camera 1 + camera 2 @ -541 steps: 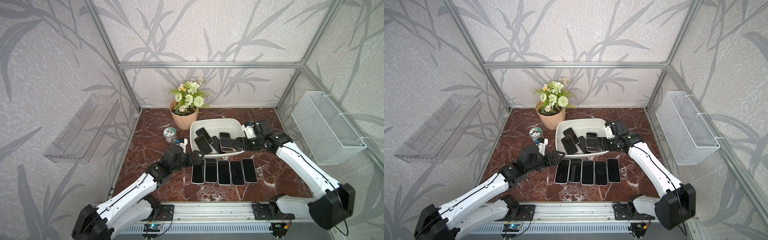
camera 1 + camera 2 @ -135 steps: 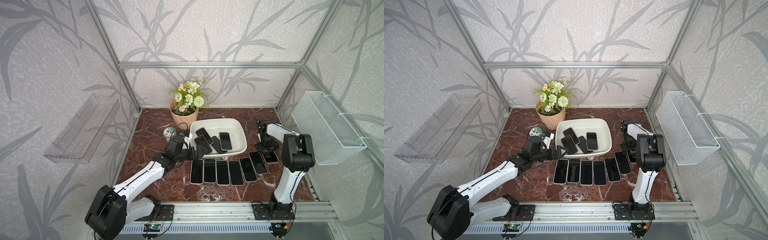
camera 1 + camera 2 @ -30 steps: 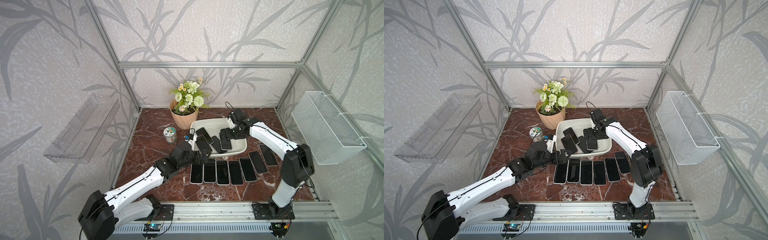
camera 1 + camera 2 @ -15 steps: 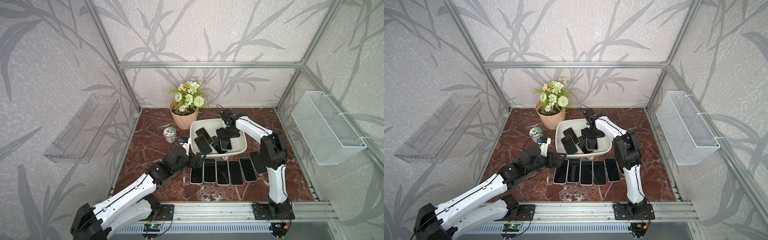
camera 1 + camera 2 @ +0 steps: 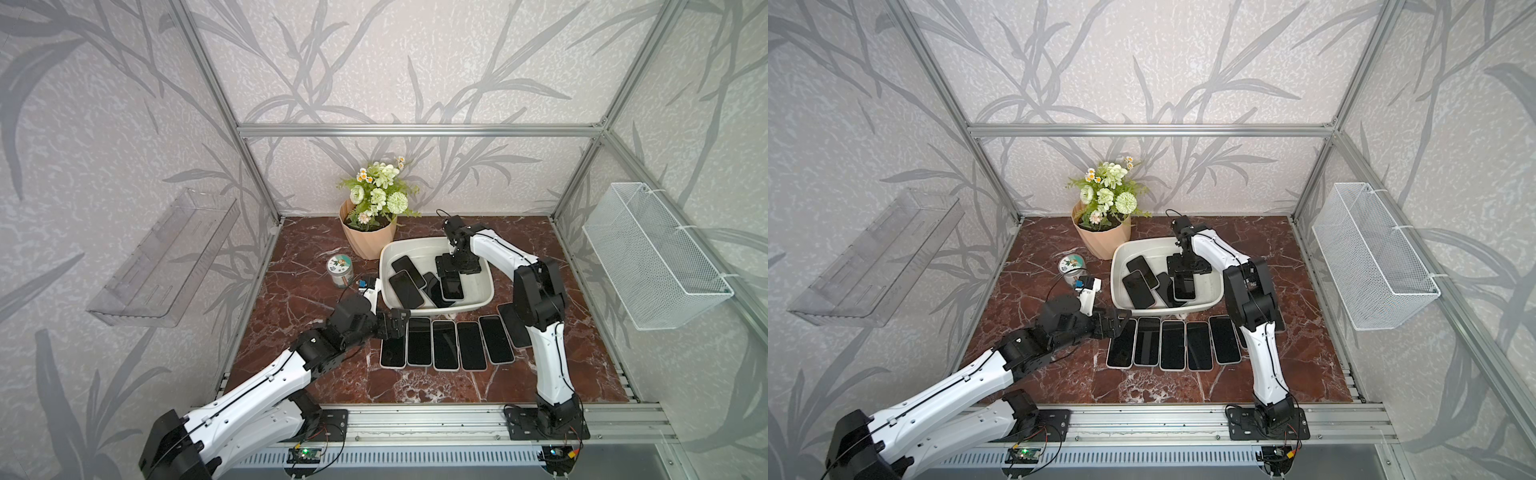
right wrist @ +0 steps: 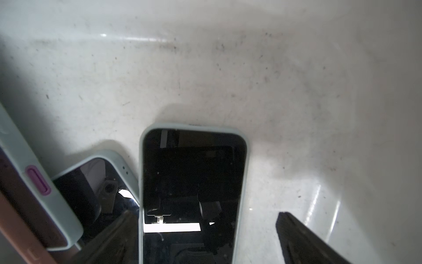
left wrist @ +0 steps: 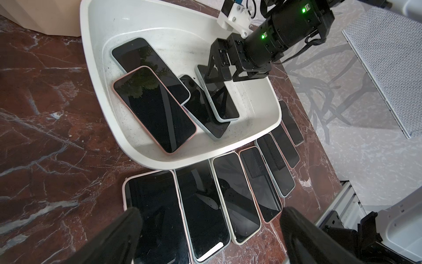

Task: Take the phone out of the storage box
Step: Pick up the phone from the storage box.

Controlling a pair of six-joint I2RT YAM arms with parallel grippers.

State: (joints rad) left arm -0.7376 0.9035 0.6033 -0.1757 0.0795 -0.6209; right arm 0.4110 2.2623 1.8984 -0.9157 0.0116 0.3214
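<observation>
White arms (image 5: 257,382), black joints (image 5: 540,299)

In a top view the right arm (image 5: 536,291) is covering part of the outermost phone (image 5: 508,322) on the worktop (image 5: 307,299). In the right wrist view the pale-cased phone (image 6: 191,182) and the right gripper's (image 6: 205,214) fingers (image 6: 303,240) are running off the picture's edge. The jar's (image 5: 340,269) label is showing too small to read.

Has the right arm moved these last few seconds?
Yes. The right arm swung leftward from beside the storage box to inside it, jaws open above a phone.
</observation>
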